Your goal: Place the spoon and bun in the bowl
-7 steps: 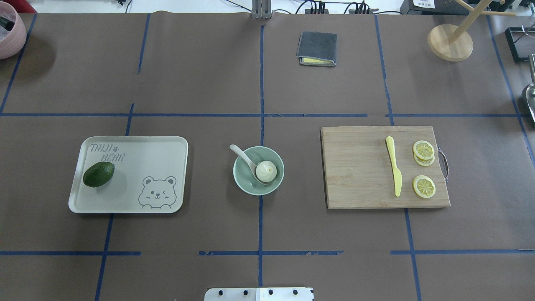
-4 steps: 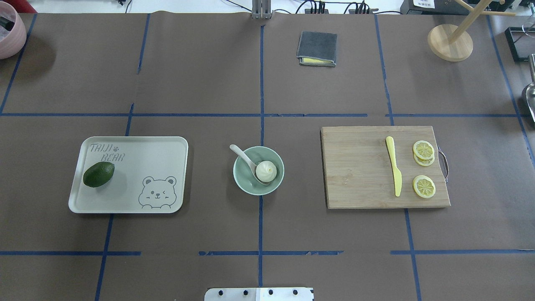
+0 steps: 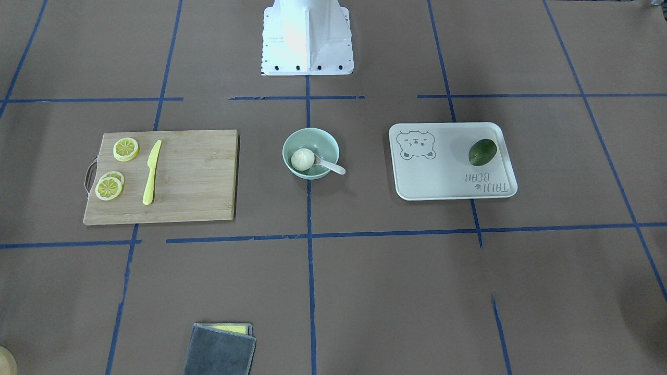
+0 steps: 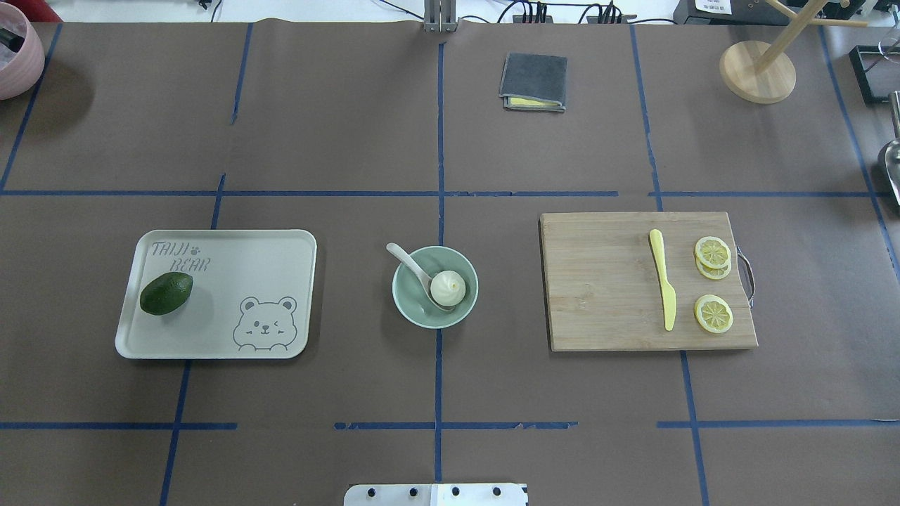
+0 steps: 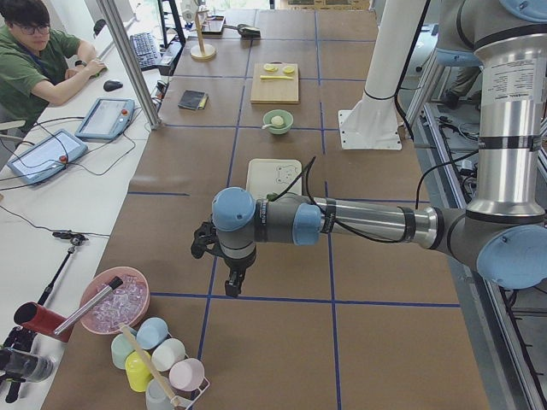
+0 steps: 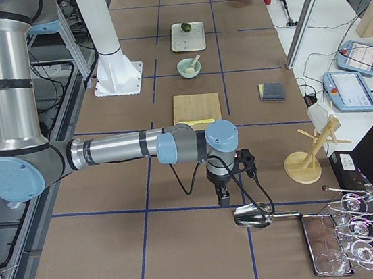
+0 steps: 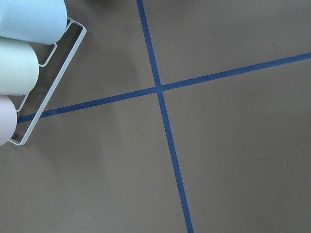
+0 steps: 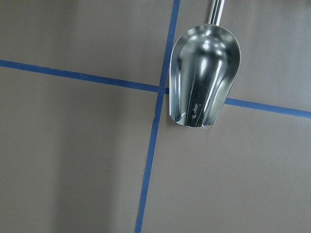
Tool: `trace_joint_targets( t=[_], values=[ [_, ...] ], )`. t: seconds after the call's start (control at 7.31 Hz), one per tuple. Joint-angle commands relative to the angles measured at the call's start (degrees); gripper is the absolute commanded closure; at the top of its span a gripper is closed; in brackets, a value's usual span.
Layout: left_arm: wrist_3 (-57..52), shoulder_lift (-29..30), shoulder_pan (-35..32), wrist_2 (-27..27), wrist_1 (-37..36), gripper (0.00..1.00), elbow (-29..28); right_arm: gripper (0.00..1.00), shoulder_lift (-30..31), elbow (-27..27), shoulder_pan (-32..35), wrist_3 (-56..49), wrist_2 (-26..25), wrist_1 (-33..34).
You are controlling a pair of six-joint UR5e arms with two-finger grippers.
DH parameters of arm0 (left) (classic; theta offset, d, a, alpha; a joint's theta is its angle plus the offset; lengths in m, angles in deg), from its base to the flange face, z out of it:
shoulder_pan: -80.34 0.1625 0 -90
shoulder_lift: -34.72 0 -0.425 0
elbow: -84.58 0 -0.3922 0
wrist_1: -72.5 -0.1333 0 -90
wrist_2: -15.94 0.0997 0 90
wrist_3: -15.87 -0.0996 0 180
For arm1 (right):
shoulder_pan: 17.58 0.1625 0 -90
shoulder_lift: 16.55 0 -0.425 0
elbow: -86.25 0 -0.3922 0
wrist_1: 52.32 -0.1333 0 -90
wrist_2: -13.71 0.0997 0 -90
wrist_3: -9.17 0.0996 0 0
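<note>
The pale mint-green bowl [image 4: 411,301] stands at the table's middle, also in the front-facing view [image 3: 318,140]. The white pleated bun [image 4: 448,287] sits inside it. The beige spoon [image 4: 404,258] lies with its scoop in the bowl under the bun's edge, its handle over the rim toward the far left. Both arms are far from the bowl. The left gripper [image 5: 232,286] hangs over the table's left end and the right gripper [image 6: 222,200] over its right end. I cannot tell whether either is open or shut. Neither wrist view shows fingers.
A tray [image 4: 232,281] with an avocado [image 4: 166,293] lies left of the bowl. A cutting board [image 4: 598,281] with a yellow knife [image 4: 663,279] and lemon slices [image 4: 713,313] lies right. A metal scoop [image 8: 204,77] lies under the right wrist, a cup rack [image 7: 19,68] under the left.
</note>
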Motion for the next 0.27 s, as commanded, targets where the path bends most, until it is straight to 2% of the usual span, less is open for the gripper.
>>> trace_joint_targets(
  t=[0.0,0.14],
  values=[
    [0.0,0.0,0.0,0.0,0.0,0.00,0.1,0.00,0.1,0.0,0.0,0.0,0.0,0.0],
    [0.1,0.1,0.0,0.0,0.0,0.00,0.1,0.00,0.1,0.0,0.0,0.0,0.0,0.0]
  ],
)
